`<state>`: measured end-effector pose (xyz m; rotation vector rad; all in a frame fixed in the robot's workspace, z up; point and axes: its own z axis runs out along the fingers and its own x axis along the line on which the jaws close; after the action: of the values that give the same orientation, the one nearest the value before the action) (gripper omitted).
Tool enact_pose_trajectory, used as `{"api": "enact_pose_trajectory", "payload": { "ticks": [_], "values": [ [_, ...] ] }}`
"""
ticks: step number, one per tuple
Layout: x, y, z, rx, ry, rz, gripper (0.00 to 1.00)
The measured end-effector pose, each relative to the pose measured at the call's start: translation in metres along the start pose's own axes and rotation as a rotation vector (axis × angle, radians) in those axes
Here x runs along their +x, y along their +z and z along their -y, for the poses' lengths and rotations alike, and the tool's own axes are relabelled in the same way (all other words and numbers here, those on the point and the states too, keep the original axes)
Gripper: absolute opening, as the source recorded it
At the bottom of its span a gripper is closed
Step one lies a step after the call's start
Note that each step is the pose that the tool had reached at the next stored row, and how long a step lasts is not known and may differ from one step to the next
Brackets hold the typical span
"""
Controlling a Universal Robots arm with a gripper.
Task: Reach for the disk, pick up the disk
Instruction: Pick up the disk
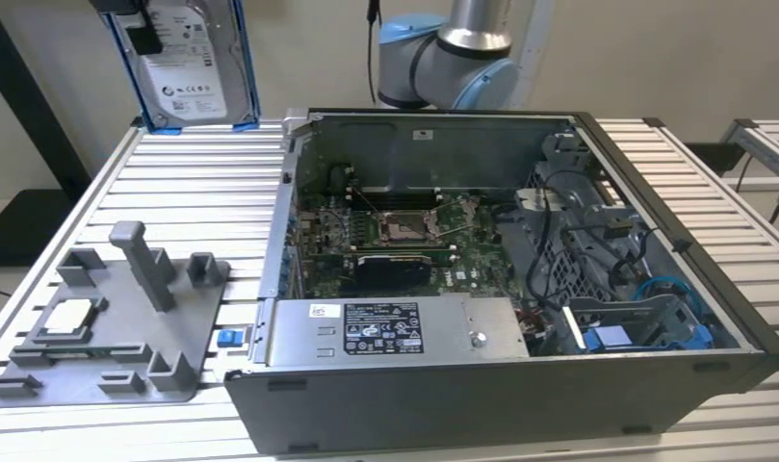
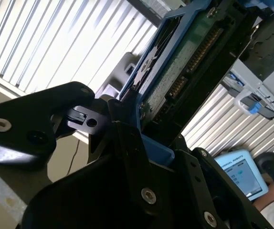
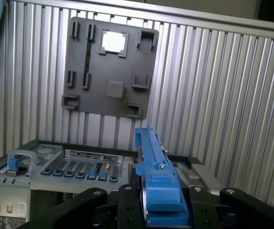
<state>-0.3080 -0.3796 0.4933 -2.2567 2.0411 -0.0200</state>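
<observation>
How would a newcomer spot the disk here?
From the open computer case on the slatted table, look up toward the exterior view's upper left. There the disk hangs upright in the gripper. Unlike the small square chip on the grey tray, it is a labelled silver slab edged in blue.

The table (image 1: 184,192) is a flat bed of silver ribbed aluminium slats that run side by side across its whole top; the same slats show in the first wrist view (image 3: 213,86) and in the second wrist view (image 2: 41,38). Two things lie directly on it. An open dark computer case (image 1: 492,399) sits on the exterior view's right half and reaches nearly to the front and back edges. Just beside it, toward the exterior view's left and near the front edge, a grey fixture plate (image 1: 107,371) lies flat with upright posts and small brackets rising from it; the first wrist view shows it from above (image 3: 99,67). The slats behind the plate are bare.
</observation>
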Motion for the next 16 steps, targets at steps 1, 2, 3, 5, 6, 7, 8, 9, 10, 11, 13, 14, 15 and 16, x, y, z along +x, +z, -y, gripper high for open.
{"api": "enact_pose_trajectory", "payload": {
  "ticks": [1,2,3,5,6,7,8,9,10,11,13,14,15,16],
  "values": [
    [0.0003,0.0002,0.0031,0.0000,0.000,0.0000,0.00],
    [0.0006,0.0005,0.0063,0.0000,0.000,0.0000,0.00],
    [0.0010,0.0007,0.0095,-0.0001,0.000,0.0000,0.00],
    [0.0016,0.0012,0.0159,0.0000,0.000,0.0001,0.00],
    [0.0020,0.0015,0.0194,-0.0001,0.000,0.0000,0.00],
    [0.0023,0.0017,0.0222,-0.0001,0.000,0.0000,0.00],
    [0.0026,0.0020,0.0257,0.0000,0.000,0.0000,0.00],
    [0.0030,0.0022,0.0289,0.0000,0.000,0.0000,0.00],
    [0.0033,0.0024,0.0323,-0.0001,0.000,0.0000,0.00],
    [0.0036,0.0027,0.0354,0.0000,0.000,0.0000,0.00],
    [0.0043,0.0032,0.0422,0.0000,0.000,0.0000,0.00],
    [0.0047,0.0034,0.0456,-0.0001,0.000,0.0000,0.00],
    [0.0050,0.0037,0.0486,-0.0001,0.000,0.0000,0.00],
    [0.0053,0.0040,0.0520,0.0001,0.000,0.0000,0.00]
  ]
}}
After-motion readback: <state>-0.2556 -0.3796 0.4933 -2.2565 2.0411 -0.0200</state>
